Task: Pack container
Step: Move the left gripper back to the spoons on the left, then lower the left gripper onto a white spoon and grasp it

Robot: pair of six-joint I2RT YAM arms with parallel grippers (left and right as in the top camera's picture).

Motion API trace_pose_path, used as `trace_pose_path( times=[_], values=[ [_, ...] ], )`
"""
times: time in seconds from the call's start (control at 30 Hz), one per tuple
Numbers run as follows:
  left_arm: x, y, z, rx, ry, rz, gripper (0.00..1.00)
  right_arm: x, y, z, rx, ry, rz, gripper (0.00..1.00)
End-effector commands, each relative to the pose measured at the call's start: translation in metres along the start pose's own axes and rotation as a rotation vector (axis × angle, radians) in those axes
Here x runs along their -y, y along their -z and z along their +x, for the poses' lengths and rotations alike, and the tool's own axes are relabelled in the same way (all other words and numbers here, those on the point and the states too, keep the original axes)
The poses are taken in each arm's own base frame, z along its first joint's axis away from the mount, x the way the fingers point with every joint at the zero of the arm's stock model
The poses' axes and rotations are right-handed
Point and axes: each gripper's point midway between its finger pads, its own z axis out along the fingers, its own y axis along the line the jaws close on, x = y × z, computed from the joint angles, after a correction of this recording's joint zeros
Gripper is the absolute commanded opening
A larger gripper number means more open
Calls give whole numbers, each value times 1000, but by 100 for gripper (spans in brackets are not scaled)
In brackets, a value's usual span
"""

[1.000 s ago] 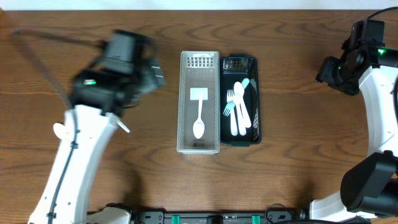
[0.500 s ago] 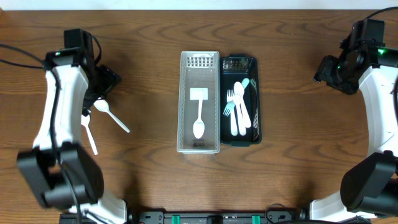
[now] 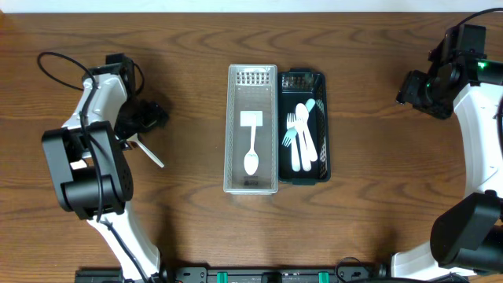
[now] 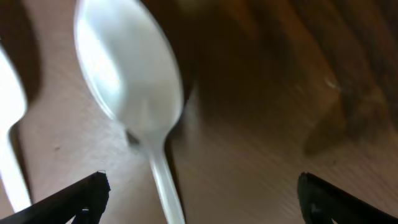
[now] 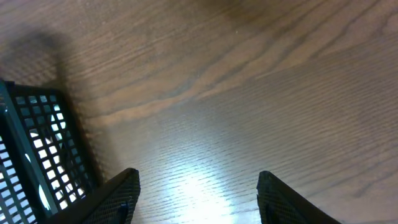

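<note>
A white plastic spoon (image 4: 127,68) lies on the wooden table, and its handle (image 4: 165,186) runs down between the wide-open fingers of my left gripper (image 4: 202,199). Nothing is held. A second white utensil (image 4: 9,124) lies at the left edge. Overhead, the left gripper (image 3: 148,118) hangs low over the spoon (image 3: 149,153) at the far left. The white slotted container (image 3: 230,126) holds one spoon (image 3: 251,153). The black container (image 3: 324,118) beside it holds several white forks and spoons (image 3: 302,137). My right gripper (image 5: 199,193) stands open and empty over bare table.
The black container's mesh corner (image 5: 31,143) shows at the left of the right wrist view. The right gripper (image 3: 416,90) is well to the right of both containers. A black cable (image 3: 59,63) loops behind the left arm.
The left arm has swung back to the far left and dropped low over the loose spoon. The right arm has stayed in place.
</note>
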Motion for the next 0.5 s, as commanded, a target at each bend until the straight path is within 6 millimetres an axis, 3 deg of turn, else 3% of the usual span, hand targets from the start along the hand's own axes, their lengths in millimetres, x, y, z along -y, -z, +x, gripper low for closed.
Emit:
trace_pose_path(
  times=[0.0, 0.27, 0.47],
  values=[
    [2, -7, 2, -22, -26, 18, 98, 0, -4, 2, -12, 16, 1, 64],
    [3, -11, 3, -25, -26, 25, 98, 1, -4, 2, -11, 16, 3, 64],
    [-4, -27, 15, -50, -25, 10, 98, 1, -4, 2, -11, 24, 3, 64]
  ],
)
